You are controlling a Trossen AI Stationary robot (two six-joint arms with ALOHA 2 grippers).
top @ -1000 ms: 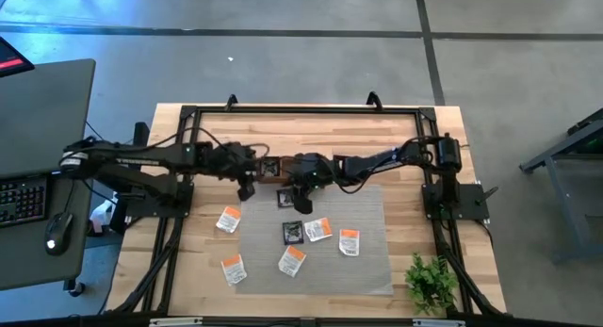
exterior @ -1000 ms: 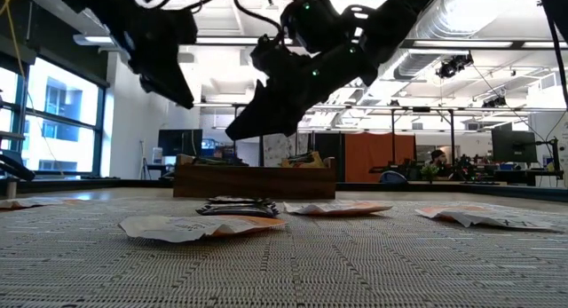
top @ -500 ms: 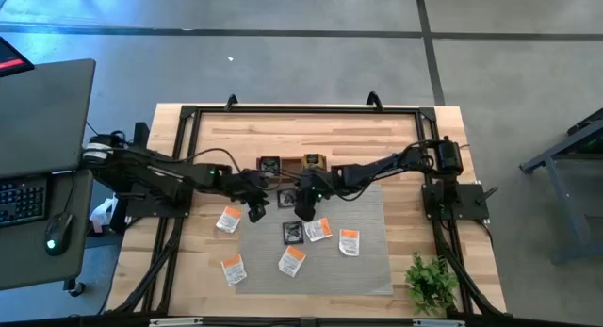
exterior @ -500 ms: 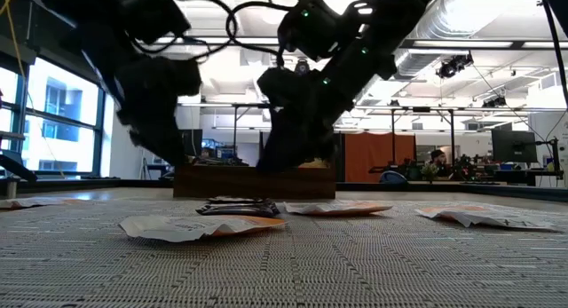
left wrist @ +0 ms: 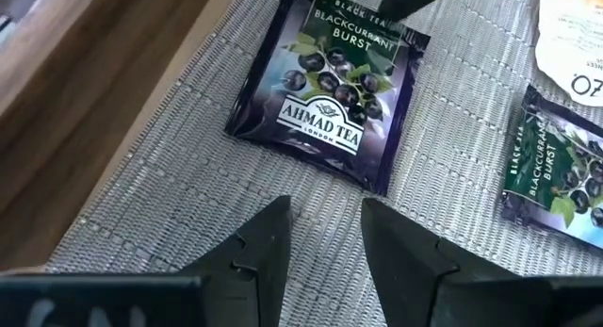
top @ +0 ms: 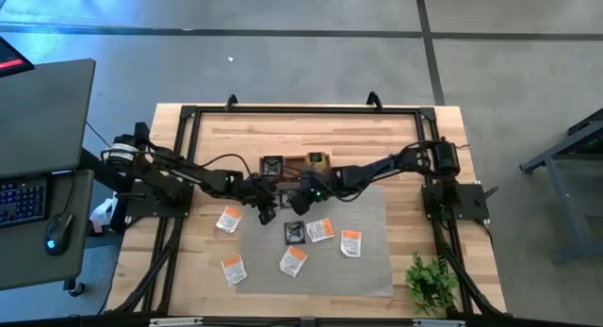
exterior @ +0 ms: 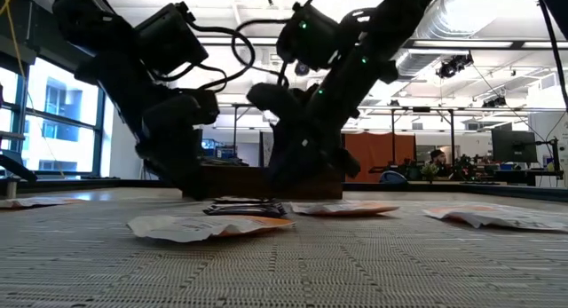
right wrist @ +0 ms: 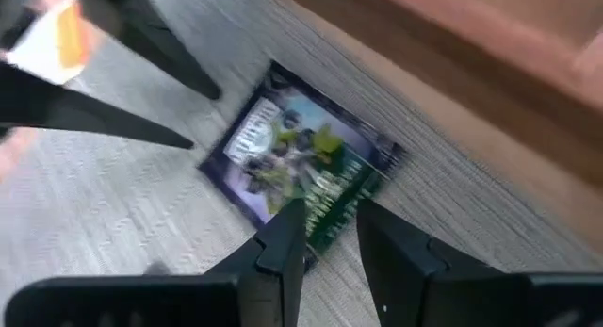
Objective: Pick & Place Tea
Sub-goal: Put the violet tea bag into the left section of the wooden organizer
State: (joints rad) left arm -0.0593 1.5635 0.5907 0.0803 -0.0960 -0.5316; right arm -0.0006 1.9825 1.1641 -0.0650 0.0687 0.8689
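both your tools are down low over the far part of the grey mat (top: 363, 270), close together and just in front of the wooden box (top: 294, 165). your left tool (left wrist: 320, 235) has its fingers a little apart with nothing between them, and a black blackcurrant sachet (left wrist: 328, 89) lies flat on the mat just ahead of the tips. your right tool (right wrist: 330, 231) is likewise slightly spread and empty, hovering right over the edge of that same black sachet — i can't tell whether a fingertip touches it.

a second black sachet (top: 293, 233) lies a bit nearer on the mat, with a white-and-orange sachet (top: 319, 230) just right of it and another (top: 350, 241) farther right. one more white-and-orange sachet (top: 293, 260) sits near the middle of the mat — and two rest on the left, one (top: 229, 219) on the bare counter (top: 415, 129) and one (top: 233, 267) at the mat's left edge. the box holds a dark sachet at its left end and a yellow-brown one at its right.
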